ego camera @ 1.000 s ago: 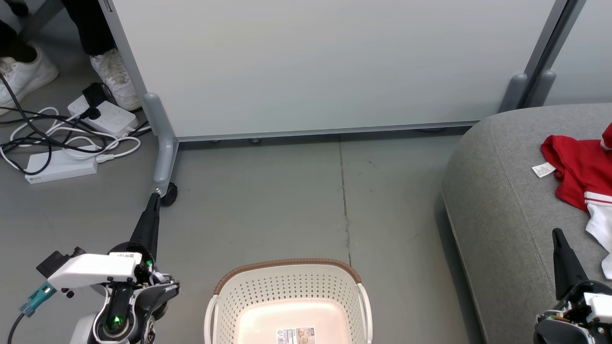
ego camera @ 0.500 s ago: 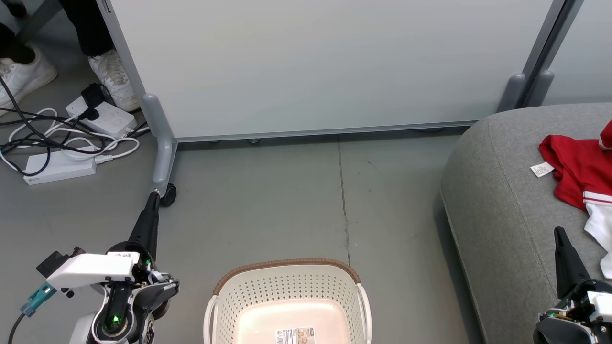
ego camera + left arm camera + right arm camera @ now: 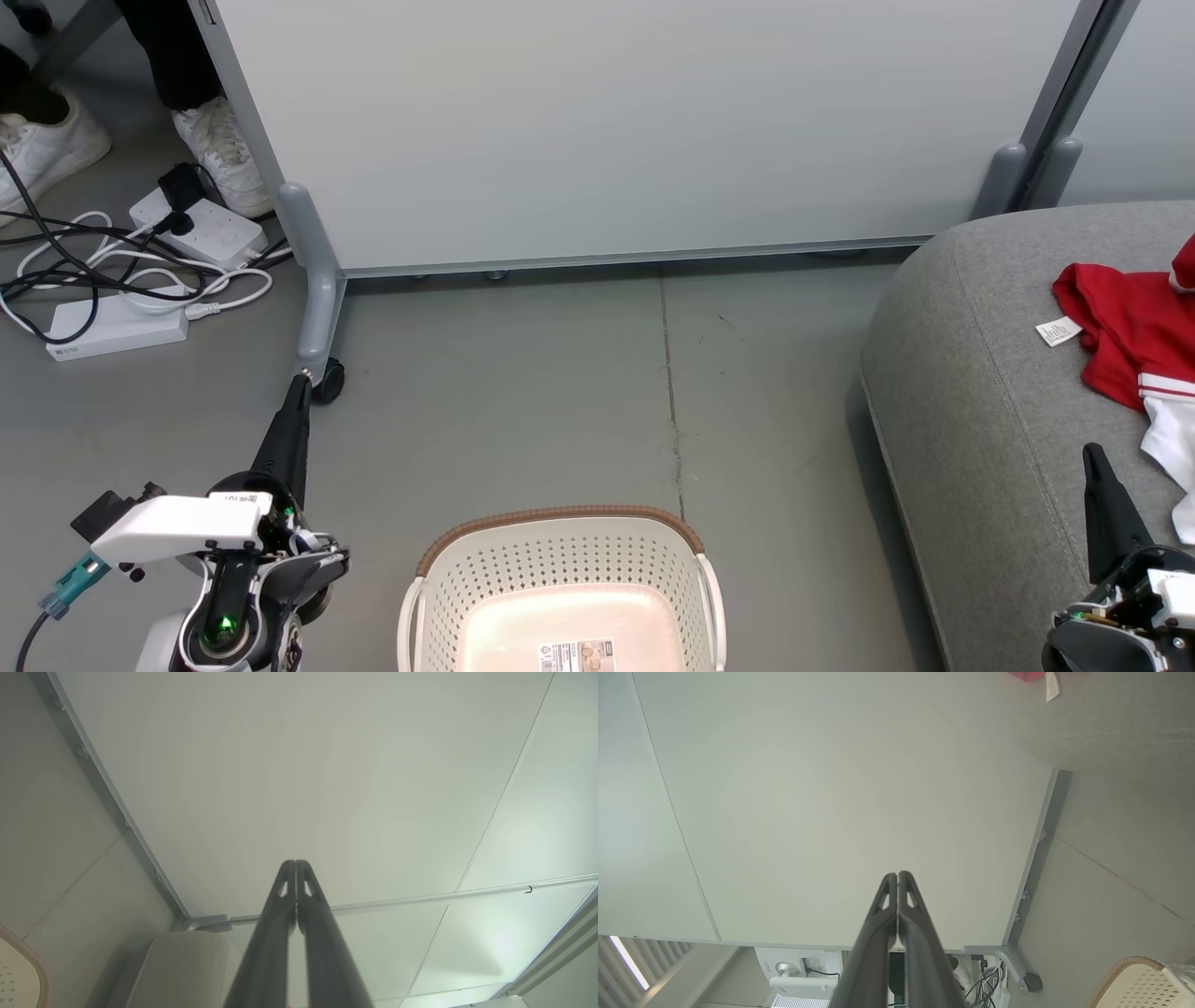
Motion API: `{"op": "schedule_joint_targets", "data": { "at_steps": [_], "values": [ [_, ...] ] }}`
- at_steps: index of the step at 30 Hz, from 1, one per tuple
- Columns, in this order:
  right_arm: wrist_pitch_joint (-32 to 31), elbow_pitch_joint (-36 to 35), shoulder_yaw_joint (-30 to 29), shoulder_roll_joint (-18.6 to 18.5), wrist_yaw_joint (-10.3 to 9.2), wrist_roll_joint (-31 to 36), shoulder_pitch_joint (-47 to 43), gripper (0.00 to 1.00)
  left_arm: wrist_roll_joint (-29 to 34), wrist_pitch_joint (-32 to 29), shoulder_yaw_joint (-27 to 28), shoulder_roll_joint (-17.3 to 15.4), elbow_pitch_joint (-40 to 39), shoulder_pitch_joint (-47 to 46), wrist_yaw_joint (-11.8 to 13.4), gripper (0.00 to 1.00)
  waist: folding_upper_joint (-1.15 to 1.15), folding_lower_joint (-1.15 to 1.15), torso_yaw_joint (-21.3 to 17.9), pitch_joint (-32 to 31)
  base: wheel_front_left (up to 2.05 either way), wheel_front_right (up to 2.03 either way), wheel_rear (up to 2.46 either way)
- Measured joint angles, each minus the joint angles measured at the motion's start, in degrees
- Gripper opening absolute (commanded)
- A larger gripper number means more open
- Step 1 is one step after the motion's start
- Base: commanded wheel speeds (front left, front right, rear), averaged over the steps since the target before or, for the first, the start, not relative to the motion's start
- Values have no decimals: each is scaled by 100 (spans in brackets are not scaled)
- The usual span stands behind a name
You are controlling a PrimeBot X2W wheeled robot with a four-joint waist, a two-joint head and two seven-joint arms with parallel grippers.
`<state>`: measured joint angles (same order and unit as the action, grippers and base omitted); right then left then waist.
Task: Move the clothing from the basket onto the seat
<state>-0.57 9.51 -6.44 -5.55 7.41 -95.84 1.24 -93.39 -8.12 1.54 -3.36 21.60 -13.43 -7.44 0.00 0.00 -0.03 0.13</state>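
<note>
1. Head view: basket sits on the floor at near centre, cut off by the near edge. Its pale inner floor shows, with a barcode sticker on it.
2. At right, the clothing lies on the seat, well apart from the basket. It is a red garment with a white label tag at its left edge, striped trim and a white patch on its near side. Part of it runs off the right edge.
3. Near left: left gripper has its fingers pressed together and grips nothing. Its tip points far and sits right by the caster on the grey leg of the partition; can't tell if it touches.
4. Near right: right gripper also has its fingers pressed together, empty. Its tip is over the seat, just left of the white patch.
5. Left wrist view: the two fingers meet along their length, aimed at the partition.
6. Right wrist view: same, fingers meeting from tip down.
7. Far left on the floor: power strips, tangled cables, and a person's white shoes.
</note>
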Motion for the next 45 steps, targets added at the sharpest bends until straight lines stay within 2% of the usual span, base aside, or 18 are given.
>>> {"op": "schedule_joint_targets", "data": {
  "at_steps": [45],
  "values": [
    [-35,2,-38,26,0,31,3,0,36,-43,54,26,2,0,0,0,0,0,0,0,0,0,0]
  ]
}}
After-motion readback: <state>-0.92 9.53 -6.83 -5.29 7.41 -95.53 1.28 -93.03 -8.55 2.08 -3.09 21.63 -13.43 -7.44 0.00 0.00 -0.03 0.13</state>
